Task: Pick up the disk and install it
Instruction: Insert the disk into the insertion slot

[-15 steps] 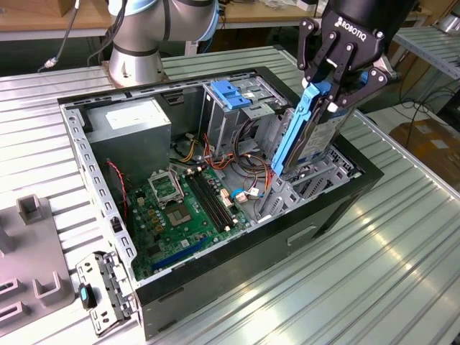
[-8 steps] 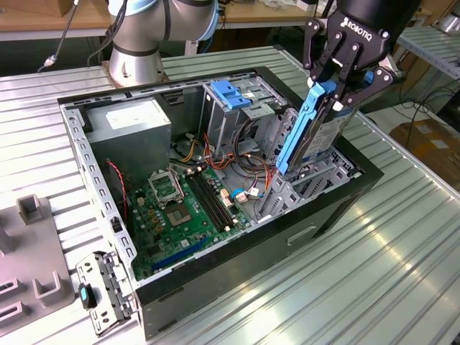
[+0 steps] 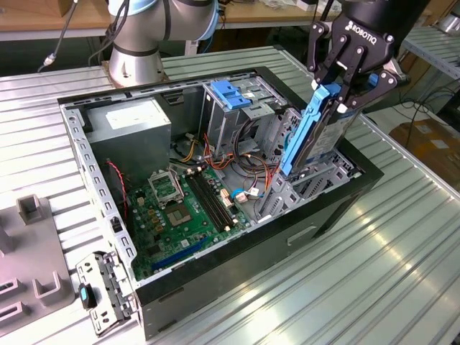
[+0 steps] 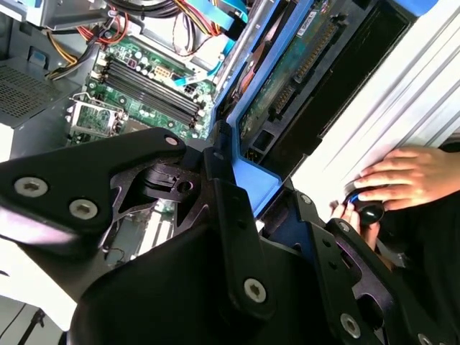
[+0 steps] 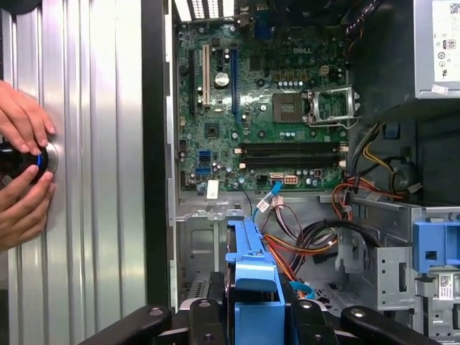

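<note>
**Black gripper (image 3: 343, 93) holding the flat rectangular metal disk (image 3: 316, 136) with blue plastic side rails, steeply tilted over the open black computer case (image 3: 215, 277).**

The fingers (image 4: 233, 223) are clamped on the disk's upper end. Its lower end reaches into the case at the corner on the exterior view's right. Inside the case lies a green motherboard (image 3: 180, 208), with a grey power-supply box (image 3: 129, 122) at a far corner and a metal drive cage with a blue plastic top (image 3: 233, 100) just beside the disk. Outside the case, on the ribbed metal worktop (image 3: 359, 273), a person's two hands (image 5: 21, 165) grip a small dark round object.
</note>
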`<state>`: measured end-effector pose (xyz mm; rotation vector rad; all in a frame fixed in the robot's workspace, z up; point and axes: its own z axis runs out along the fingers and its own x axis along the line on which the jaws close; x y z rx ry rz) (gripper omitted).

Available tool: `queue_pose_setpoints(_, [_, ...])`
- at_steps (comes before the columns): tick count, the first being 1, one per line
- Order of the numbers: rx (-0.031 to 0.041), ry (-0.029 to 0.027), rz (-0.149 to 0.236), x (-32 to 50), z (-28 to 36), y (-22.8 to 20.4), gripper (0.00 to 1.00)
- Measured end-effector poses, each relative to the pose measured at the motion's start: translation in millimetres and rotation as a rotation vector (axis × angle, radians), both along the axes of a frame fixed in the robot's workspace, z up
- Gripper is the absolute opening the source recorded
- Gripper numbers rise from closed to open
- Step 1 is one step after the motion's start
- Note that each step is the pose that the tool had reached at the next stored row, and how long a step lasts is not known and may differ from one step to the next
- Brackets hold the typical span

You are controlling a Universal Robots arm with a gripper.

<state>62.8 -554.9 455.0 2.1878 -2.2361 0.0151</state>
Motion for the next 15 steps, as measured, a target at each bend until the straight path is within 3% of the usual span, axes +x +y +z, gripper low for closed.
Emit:
queue_pose_setpoints(3, [0.0001,0.0000,0.000,0.2,-1.1,-2.9,0.37])
queue_pose_setpoints(15, [0.0000,0.0000,0.000,1.8,-9.3,-3.5,0.37])
